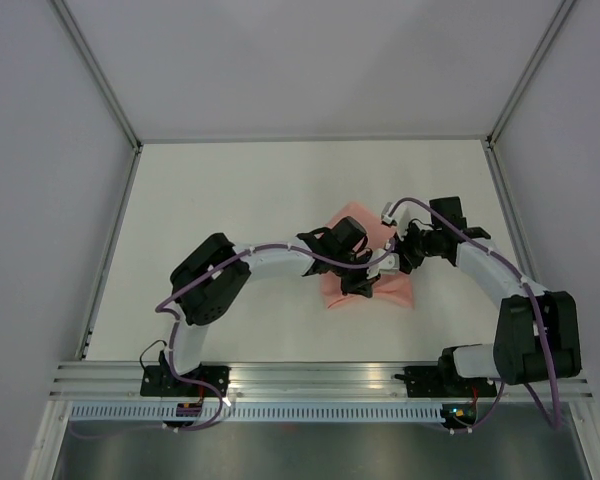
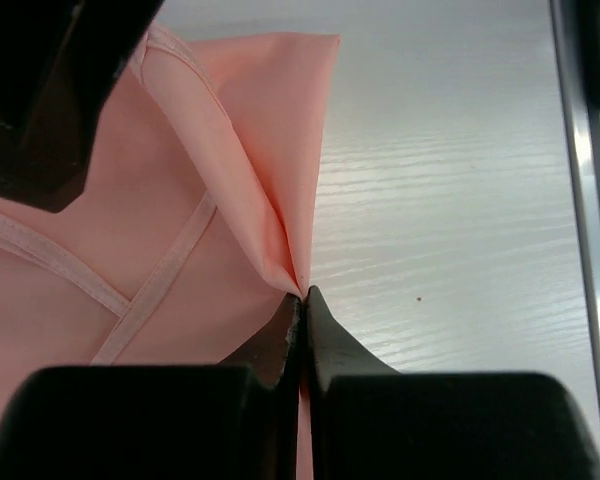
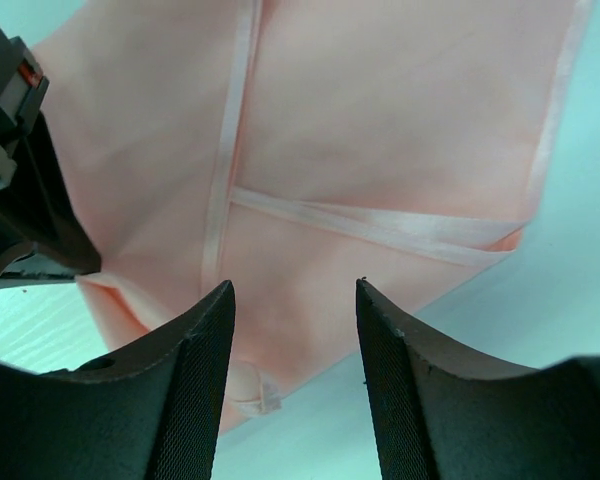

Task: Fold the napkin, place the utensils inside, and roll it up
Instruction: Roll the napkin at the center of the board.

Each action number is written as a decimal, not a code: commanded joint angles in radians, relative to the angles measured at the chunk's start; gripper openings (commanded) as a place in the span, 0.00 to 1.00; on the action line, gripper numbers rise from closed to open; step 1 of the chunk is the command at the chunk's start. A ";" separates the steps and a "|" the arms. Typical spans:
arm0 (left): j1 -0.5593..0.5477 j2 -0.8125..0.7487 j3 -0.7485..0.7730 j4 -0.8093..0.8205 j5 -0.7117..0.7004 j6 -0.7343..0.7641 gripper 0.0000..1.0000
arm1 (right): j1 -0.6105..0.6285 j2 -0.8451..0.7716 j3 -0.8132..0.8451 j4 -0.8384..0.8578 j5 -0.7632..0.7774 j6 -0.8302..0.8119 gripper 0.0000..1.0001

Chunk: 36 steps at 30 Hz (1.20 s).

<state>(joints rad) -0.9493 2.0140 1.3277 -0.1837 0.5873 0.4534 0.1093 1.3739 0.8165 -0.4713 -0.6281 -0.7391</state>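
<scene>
Salmon-pink cloth, the napkin point(image 1: 392, 290), lies folded into a smaller, uneven shape on the white table point(image 1: 230, 220), between the two arms. The left gripper point(image 2: 302, 300) is pressed together on a raised pleat of it. The cloth runs down between the fingertips, and a corner flap stands up from the pinch. The right gripper point(image 3: 293, 290) hangs just above the napkin with its fingers spread and nothing between them. Stitched hem bands point(image 3: 225, 150) cross the cloth below it.

The step in hand looks like folding. To do it well, the left pinch should probably carry its flap across low and flat, so the layers underneath do not drag. The right fingers could come down to pin those layers or take the opposite corner, so the edges meet hem to hem. The shiny cloth may slide on the table, so a slow pull seems wise.

No container shows in any view, and the utensils cannot be seen either.
</scene>
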 commanded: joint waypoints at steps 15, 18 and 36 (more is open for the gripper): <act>0.141 0.167 0.053 -0.217 0.074 -0.179 0.02 | -0.014 -0.161 -0.057 0.057 -0.030 -0.006 0.59; 0.141 0.180 0.053 -0.215 0.074 -0.183 0.02 | -0.014 -0.119 -0.022 0.037 0.010 -0.002 0.58; 0.141 0.190 0.047 -0.209 0.060 -0.190 0.02 | -0.037 0.099 0.153 0.135 0.277 0.237 0.60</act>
<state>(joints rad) -0.8841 2.1353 1.4288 -0.1928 0.7345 0.3672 0.1143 1.4731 0.8715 -0.3935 -0.3996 -0.5819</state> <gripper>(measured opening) 0.025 0.602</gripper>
